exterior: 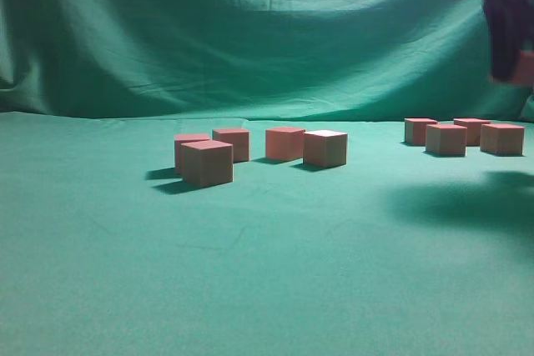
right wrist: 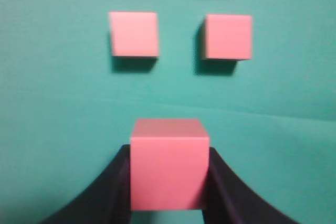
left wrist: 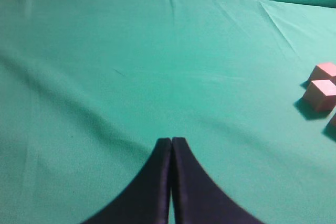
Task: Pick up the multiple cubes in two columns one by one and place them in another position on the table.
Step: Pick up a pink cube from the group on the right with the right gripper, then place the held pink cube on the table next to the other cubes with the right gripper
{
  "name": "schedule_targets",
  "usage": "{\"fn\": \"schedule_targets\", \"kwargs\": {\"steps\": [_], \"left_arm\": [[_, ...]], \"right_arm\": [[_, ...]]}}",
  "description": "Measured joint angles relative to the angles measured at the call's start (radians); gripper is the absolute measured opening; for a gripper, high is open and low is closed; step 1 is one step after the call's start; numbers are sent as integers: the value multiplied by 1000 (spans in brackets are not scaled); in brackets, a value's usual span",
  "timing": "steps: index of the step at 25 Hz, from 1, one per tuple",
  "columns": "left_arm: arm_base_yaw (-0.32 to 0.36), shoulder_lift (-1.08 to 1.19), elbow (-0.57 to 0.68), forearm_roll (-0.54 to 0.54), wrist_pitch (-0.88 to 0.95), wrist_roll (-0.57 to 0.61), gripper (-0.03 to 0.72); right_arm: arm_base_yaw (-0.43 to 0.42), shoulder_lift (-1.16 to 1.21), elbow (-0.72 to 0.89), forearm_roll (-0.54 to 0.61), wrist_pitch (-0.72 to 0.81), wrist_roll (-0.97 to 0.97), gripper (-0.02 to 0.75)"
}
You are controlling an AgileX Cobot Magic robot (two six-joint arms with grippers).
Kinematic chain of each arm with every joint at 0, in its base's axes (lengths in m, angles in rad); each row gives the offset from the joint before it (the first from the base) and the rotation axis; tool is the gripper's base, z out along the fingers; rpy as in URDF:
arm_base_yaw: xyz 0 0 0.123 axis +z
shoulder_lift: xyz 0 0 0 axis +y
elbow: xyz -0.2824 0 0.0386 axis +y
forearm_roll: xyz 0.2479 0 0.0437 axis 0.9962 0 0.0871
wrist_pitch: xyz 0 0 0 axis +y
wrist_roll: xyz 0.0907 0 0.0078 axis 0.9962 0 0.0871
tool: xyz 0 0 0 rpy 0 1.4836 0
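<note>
The broad flat table (exterior: pixel 250 289), draped in slightly wrinkled green cloth, carries two groups of small matte cubes with pinkish-red tops and tan-pink sides. Five cubes (exterior: pixel 260 152) sit near the centre in the exterior view, loosely spaced, and four more cubes (exterior: pixel 467 135) sit close together near the right edge. A wide bare stretch of cloth lies in front of both groups, and an open gap separates them. The right gripper (right wrist: pixel 169 182) hangs high at the upper right of the exterior view, above the right-hand group, its dark fingers (right wrist: pixel 113 192) clamped on either side of a single pink cube (right wrist: pixel 168 163), which is lifted clear of the table; in the exterior view this part is blurred, so only a reddish patch shows there. Below it the right wrist view shows two cubes side by side with cloth between them. The left gripper (left wrist: pixel 171 145) hovers over bare cloth, jaws pressed together and holding nothing, with cubes (left wrist: pixel 321 87) at the far right edge of its view.
</note>
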Motion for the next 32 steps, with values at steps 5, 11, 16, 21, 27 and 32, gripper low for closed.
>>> {"fn": "schedule_targets", "kwargs": {"steps": [5,11,16,21,27,32], "left_arm": [[0,0,0,0,0,0,0],[0,0,0,0,0,0,0],[0,0,0,0,0,0,0],[0,0,0,0,0,0,0],[0,0,0,0,0,0,0],[0,0,0,0,0,0,0]], "right_arm": [[181,-76,-2,27,38,-35,265],[408,-45,-2,76,50,-197,265],[533,27,-2,84,24,-380,265],[554,97,-2,84,14,-473,265],[554,144,-9,81,-44,-481,265],[554,176,-20,81,-86,-483,265]]}}
